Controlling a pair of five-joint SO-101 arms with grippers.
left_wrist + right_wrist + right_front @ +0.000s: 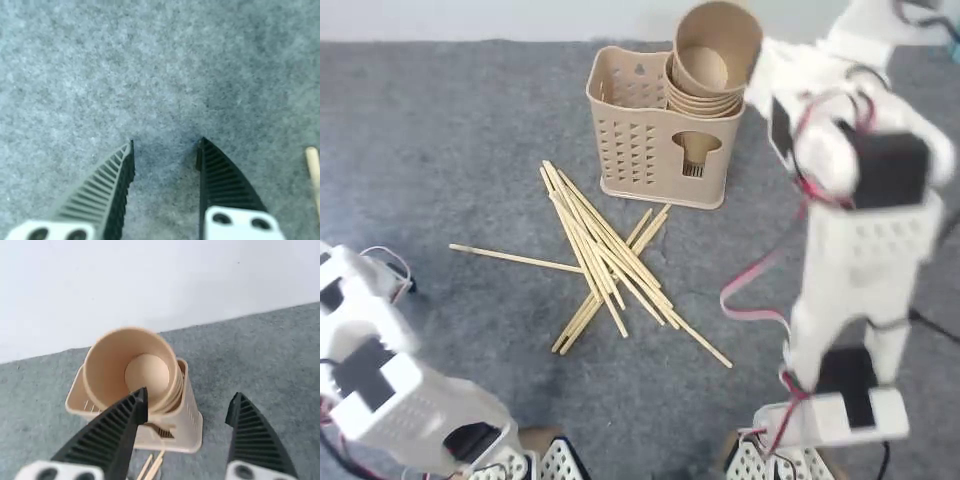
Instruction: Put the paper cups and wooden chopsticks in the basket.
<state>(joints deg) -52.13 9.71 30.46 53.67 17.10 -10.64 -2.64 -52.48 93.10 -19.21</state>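
Note:
A beige perforated basket (640, 150) stands at the back of the grey carpet. A stack of brown paper cups (715, 60) sits tilted in its right compartment. Several wooden chopsticks (605, 260) lie crossed in a loose pile in front of the basket, and one chopstick (510, 258) lies apart to the left. My right gripper (189, 393) is open and holds nothing, just above and beside the cups (130, 365) and basket (187, 425). My left gripper (166, 141) is open over bare carpet, with a chopstick end (314, 170) off to one side.
The left arm (360, 330) sits at the near left corner, well away from the pile. The right arm (860, 250) rises along the right side with a red cable (760, 290) trailing on the carpet. A pale wall borders the carpet behind the basket.

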